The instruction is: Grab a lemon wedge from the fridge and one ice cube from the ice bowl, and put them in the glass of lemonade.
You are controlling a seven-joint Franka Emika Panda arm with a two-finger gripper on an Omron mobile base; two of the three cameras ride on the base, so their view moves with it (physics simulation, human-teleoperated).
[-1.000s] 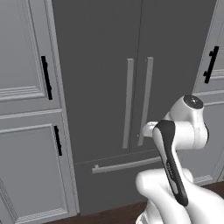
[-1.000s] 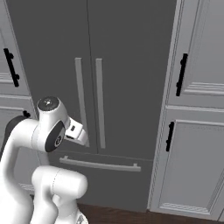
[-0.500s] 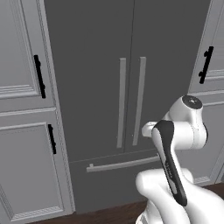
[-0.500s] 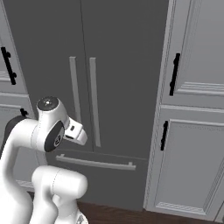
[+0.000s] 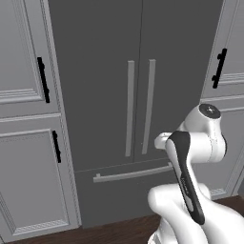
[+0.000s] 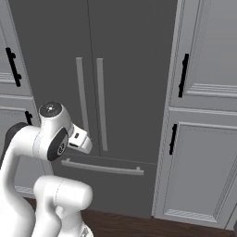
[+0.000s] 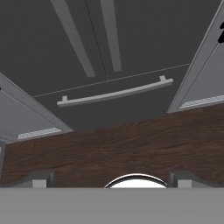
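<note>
The fridge (image 5: 138,95) stands straight ahead of the base, a tall dark grey unit with both doors closed – its long axis runs vertically, floor to beyond the top of the base views. Its two silver door handles (image 5: 140,107) hang upright side by side at the seam between the doors, parallel to each other, and below them a horizontal drawer handle (image 5: 133,172) lies across the lower drawer. Light grey cabinets (image 5: 28,143) with short black handles flank the fridge on both sides.

The arm is folded low in front of the fridge, its wrist just before the lower part of the left door in the right base view. In the hand view the end effector (image 7: 109,178) looks down and forward at the dark wooden floor (image 7: 113,148) and the foot of the fridge; its two finger tips (image 7: 40,178) sit far apart at the bottom corners – fully spread, with nothing between them. There the drawer handle runs slightly tilted across the picture, the door handles slanting away above it
</note>
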